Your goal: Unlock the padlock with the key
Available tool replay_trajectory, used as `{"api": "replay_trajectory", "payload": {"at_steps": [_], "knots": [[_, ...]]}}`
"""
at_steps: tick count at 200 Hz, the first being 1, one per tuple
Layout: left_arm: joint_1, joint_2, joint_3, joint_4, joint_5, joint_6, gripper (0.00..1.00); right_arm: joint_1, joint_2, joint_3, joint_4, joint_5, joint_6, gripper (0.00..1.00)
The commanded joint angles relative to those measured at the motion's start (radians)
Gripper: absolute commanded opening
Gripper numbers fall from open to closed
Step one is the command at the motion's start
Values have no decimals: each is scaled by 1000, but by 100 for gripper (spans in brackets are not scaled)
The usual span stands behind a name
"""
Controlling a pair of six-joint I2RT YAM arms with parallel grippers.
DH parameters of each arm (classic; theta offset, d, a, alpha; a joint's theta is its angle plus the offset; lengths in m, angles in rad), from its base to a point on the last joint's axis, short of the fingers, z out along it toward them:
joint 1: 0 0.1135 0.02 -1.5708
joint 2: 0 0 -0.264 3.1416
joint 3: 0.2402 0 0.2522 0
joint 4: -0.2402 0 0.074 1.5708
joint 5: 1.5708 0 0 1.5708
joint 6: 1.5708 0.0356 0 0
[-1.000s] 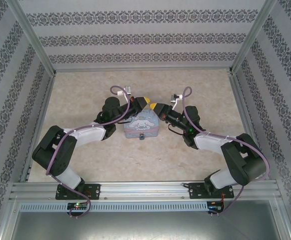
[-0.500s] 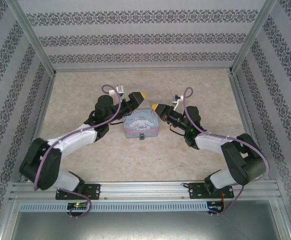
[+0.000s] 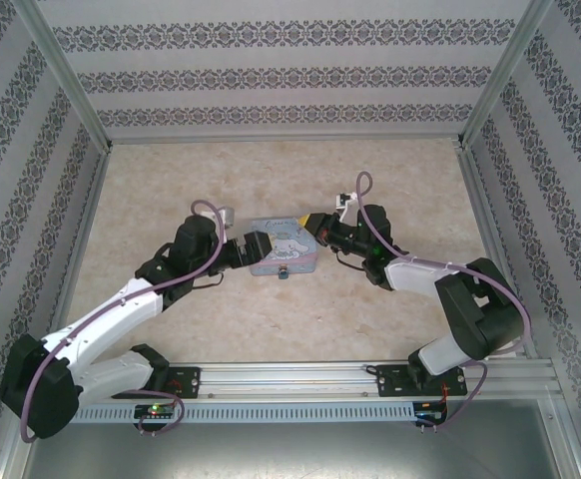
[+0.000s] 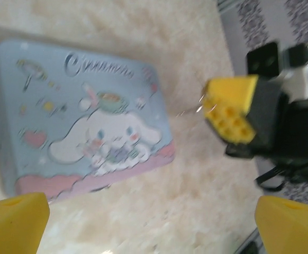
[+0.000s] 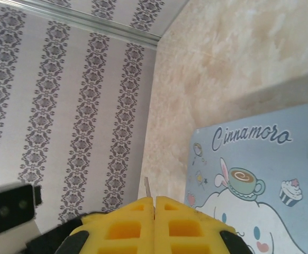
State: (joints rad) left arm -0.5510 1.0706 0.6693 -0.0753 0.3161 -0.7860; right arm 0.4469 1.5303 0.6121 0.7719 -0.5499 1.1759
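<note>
The tiny bluish padlock (image 3: 284,271) lies on the table against the near edge of the pastel-blue cartoon-dog tin (image 3: 282,244). My right gripper (image 3: 313,223) hovers at the tin's far right corner, shut on the key. Only the key's thin tip (image 5: 147,186) pokes out between the closed yellow fingers (image 5: 186,222), and a thin wire loop (image 4: 197,107) hangs beside them. My left gripper (image 3: 258,249) hovers at the tin's left side. It is open, its yellow fingertips (image 4: 14,219) wide apart over bare table.
The tin (image 4: 80,116) takes up the middle of the table (image 3: 171,200). Patterned walls (image 3: 31,170) and metal frame rails close in the left, right and far sides. The right gripper (image 4: 233,108) sits just past the tin's corner, facing the left wrist camera.
The left arm has swung from behind the tin down to its left side and stretched out. The right gripper has edged closer to the tin's far right corner, still shut.
</note>
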Motion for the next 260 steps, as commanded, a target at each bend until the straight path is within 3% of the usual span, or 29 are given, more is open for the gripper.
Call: {"api": "replay_trajectory", "payload": {"at_steps": [1, 54, 98, 169, 260], "knots": [[-45, -6, -73, 8, 8, 55, 99, -3, 26, 42, -23, -21, -17, 0], [-160, 150, -154, 248, -6, 110, 98, 27, 93, 77, -51, -35, -17, 0], [-175, 296, -165, 407, -36, 126, 93, 29, 145, 76, -38, -28, -16, 0], [-172, 492, -73, 441, -75, 214, 90, 14, 237, 127, -30, -11, -7, 0], [-169, 588, -48, 550, -111, 324, 83, 0, 297, 165, -3, 3, 11, 0]]}}
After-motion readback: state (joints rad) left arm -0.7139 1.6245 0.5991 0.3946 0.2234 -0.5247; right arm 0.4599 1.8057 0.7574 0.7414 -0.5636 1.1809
